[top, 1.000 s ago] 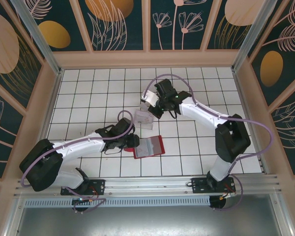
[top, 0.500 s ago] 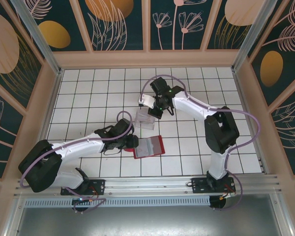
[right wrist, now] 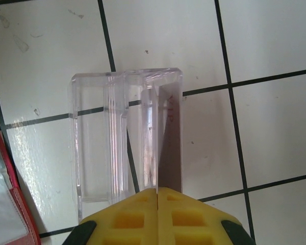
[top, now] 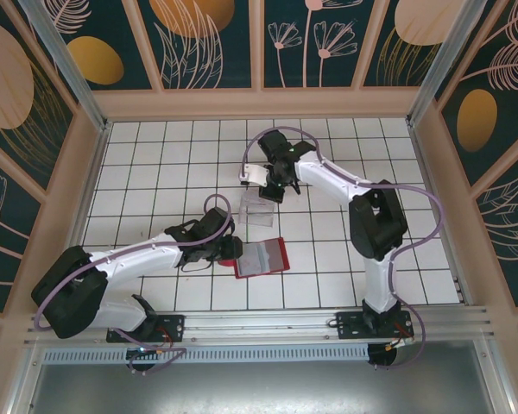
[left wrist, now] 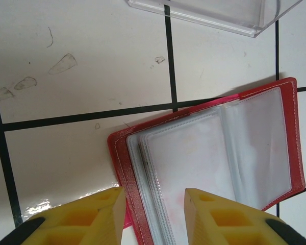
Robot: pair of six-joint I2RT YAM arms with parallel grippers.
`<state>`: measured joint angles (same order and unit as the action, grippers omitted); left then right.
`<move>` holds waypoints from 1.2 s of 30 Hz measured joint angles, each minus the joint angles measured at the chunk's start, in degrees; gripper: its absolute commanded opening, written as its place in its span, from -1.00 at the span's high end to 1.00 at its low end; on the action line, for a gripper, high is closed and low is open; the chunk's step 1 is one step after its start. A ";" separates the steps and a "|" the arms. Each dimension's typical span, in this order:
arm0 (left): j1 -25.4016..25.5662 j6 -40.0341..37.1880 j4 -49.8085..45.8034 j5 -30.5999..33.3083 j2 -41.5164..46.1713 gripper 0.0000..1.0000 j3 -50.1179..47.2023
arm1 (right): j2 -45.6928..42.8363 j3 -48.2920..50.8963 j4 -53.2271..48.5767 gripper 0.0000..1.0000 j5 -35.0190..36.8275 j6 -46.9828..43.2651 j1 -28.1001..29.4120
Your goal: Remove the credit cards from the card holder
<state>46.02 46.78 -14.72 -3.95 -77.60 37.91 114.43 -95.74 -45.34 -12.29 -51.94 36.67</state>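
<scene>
The card holder (top: 262,257) is a red wallet lying open on the tiles, its clear sleeves (left wrist: 194,168) facing up. My left gripper (left wrist: 154,214) is open and stands over its near left edge. One yellow finger (left wrist: 92,217) is outside the red cover and the other finger (left wrist: 217,214) is over the sleeves. My right gripper (right wrist: 157,196) is shut on a thin credit card (right wrist: 171,148), seen edge-on. It hangs over the right side of the clear plastic box (right wrist: 99,143). From above, the card (top: 253,173) can't be made out at the right gripper (top: 266,178), just behind the box (top: 257,210).
The clear box's corner (left wrist: 219,13) lies a little beyond the wallet. The floor is white tile with black grid lines (top: 155,172). Wooden walls (top: 259,103) close in the back and both sides. The arm bases sit on a rail (top: 259,323) at the near edge.
My right arm's elbow has swung left toward the middle, and its gripper with the card has shifted slightly left and back. The left arm and the wallet have stayed put.
</scene>
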 measured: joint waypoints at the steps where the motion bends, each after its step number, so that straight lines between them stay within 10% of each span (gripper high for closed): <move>1: 0.00 0.00 -0.09 0.00 0.00 0.26 0.00 | 0.37 -0.63 -0.74 1.00 -0.13 -0.31 0.00; 23: -1.25 0.00 -0.50 0.17 1.73 0.26 -0.44 | -0.55 -0.37 2.93 0.37 4.11 0.74 -0.20; 36: -8.13 -0.76 1.33 -1.62 2.80 0.22 -2.25 | -20.57 19.28 20.63 0.42 6.64 37.20 3.54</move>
<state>37.89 46.02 -13.39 -5.56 -74.81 35.66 93.86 -76.47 -24.71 -5.65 -14.74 40.21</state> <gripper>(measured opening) 0.384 0.308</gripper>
